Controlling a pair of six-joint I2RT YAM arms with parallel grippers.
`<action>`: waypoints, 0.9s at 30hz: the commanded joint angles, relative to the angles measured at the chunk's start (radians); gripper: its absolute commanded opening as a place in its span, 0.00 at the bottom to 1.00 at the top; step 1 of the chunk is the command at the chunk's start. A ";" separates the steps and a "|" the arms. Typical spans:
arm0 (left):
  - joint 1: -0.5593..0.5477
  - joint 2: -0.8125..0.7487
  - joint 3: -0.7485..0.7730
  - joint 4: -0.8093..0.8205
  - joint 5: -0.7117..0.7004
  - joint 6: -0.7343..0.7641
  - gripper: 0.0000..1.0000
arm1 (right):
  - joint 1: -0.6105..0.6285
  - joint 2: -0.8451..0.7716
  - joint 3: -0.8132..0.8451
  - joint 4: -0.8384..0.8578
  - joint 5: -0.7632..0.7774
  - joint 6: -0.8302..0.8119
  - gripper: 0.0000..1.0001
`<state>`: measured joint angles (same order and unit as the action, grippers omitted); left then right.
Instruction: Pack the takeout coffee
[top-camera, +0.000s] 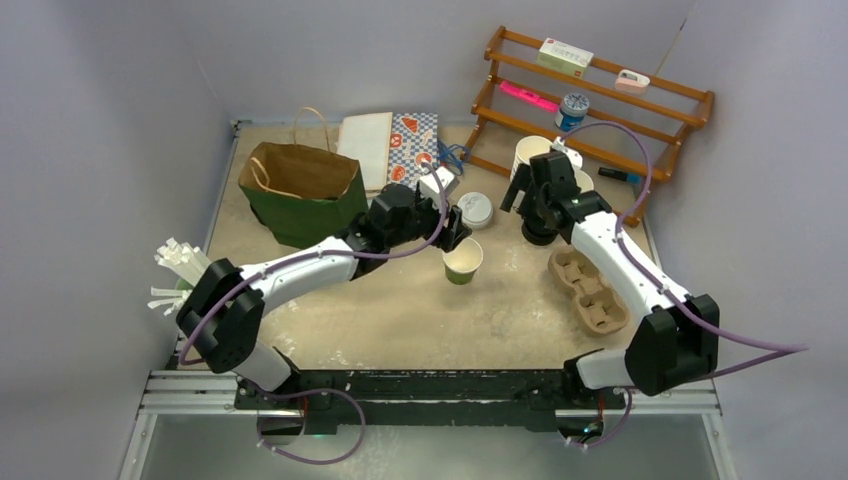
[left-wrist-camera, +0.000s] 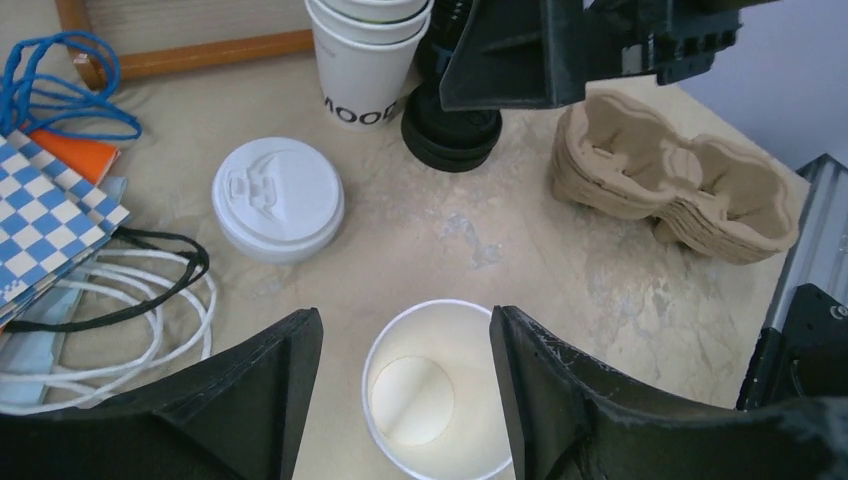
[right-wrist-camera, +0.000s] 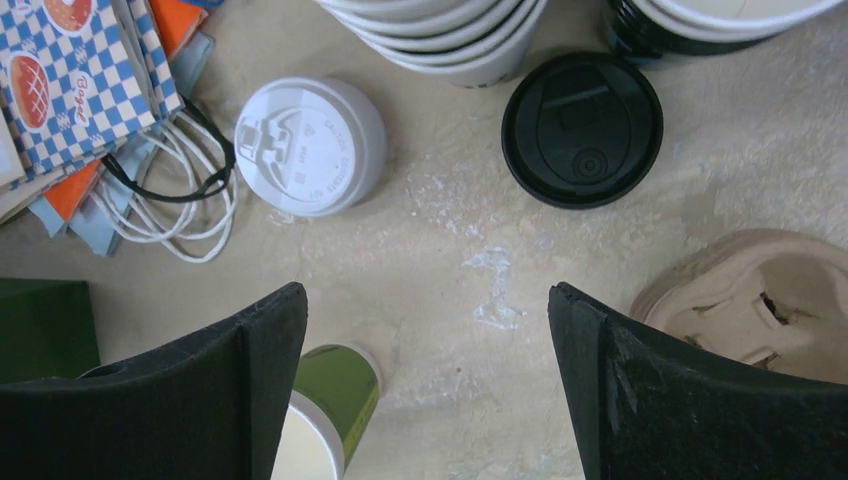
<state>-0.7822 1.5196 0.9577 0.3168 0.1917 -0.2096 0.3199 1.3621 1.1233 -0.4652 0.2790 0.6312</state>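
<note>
Lidless green takeout coffee cup (left-wrist-camera: 437, 390) upright mid-table, between fingers of left gripper (top-camera: 456, 235). Jaws parted, gap on one side, not clamped. White lid (left-wrist-camera: 278, 198) lies apart. Right gripper (right-wrist-camera: 425, 300) spread wide, holding nothing.

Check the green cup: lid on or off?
Off. The cup stands upright, open, its bare bottom showing; a white lid lies apart from it.
</note>
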 joint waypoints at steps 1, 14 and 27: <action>-0.003 0.030 0.135 -0.307 -0.068 -0.052 0.65 | 0.012 0.038 0.091 -0.005 0.050 -0.051 0.91; -0.002 0.142 0.304 -0.645 -0.043 -0.079 0.64 | 0.059 0.080 0.174 0.005 0.072 -0.044 0.92; -0.002 0.270 0.450 -0.818 -0.065 -0.102 0.20 | 0.091 0.117 0.229 -0.003 0.087 -0.046 0.88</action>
<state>-0.7822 1.7752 1.3571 -0.4530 0.1257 -0.2943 0.3954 1.4685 1.2930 -0.4702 0.3275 0.5903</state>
